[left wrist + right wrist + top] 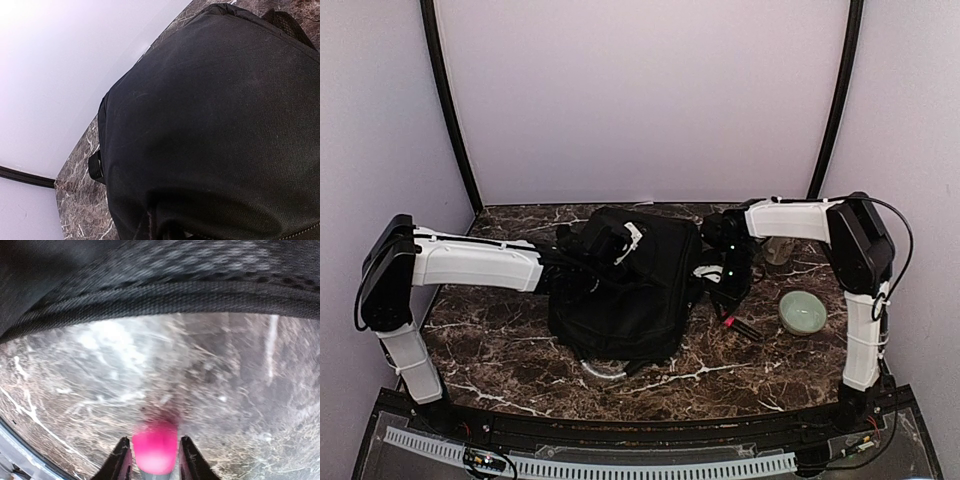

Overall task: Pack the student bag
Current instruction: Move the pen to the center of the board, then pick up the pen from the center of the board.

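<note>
The student bag (630, 300), a big black fabric backpack, lies in the middle of the marble table (500, 350). My left gripper (610, 245) rests on the bag's far top. Its fingers are hidden in the left wrist view, where black bag fabric (210, 125) fills the frame and bunches into a fold at the bottom, as if pinched. My right gripper (728, 300) hangs just right of the bag, pointing down. It is shut on a pink-tipped pen (155, 450), which sits between both fingers above the marble. An edge of the bag (175, 295) crosses the top of that view.
A pale green bowl (803, 312) stands right of the right gripper. A glass (778, 250) stands behind the right arm. The bag's grey loop handle (605, 368) pokes out at its near edge. A dark strap end (95, 167) sticks out of the bag's side.
</note>
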